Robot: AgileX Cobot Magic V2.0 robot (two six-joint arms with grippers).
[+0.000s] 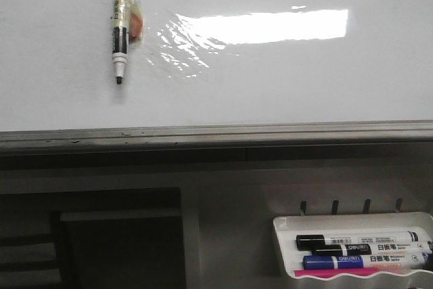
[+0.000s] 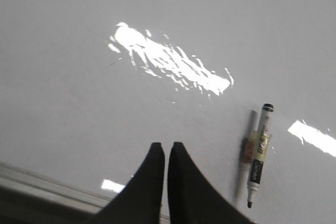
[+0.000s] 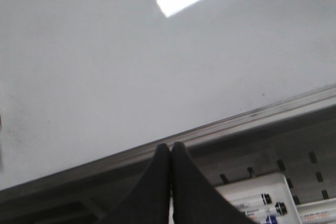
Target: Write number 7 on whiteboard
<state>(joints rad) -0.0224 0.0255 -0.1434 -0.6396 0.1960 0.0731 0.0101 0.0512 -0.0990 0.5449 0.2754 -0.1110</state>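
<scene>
The whiteboard (image 1: 284, 79) fills the upper part of the front view, with a bright glare and a wrinkled shiny patch. No number 7 shows on it. A black-and-white marker (image 1: 121, 25) with a yellowish taped piece lies on the board at the upper left, uncapped tip pointing down; it also shows in the left wrist view (image 2: 259, 156). My left gripper (image 2: 166, 146) is shut and empty over the board (image 2: 79, 77), left of the marker. My right gripper (image 3: 170, 147) is shut and empty over the board's grey frame edge (image 3: 252, 116). Neither gripper shows in the front view.
The board's grey metal frame (image 1: 216, 133) runs across the front view. Below it at the right a small white tray (image 1: 352, 223) holds two black markers (image 1: 357, 241), a blue marker (image 1: 365, 260) and a pink one. The tray also shows in the right wrist view (image 3: 262, 192).
</scene>
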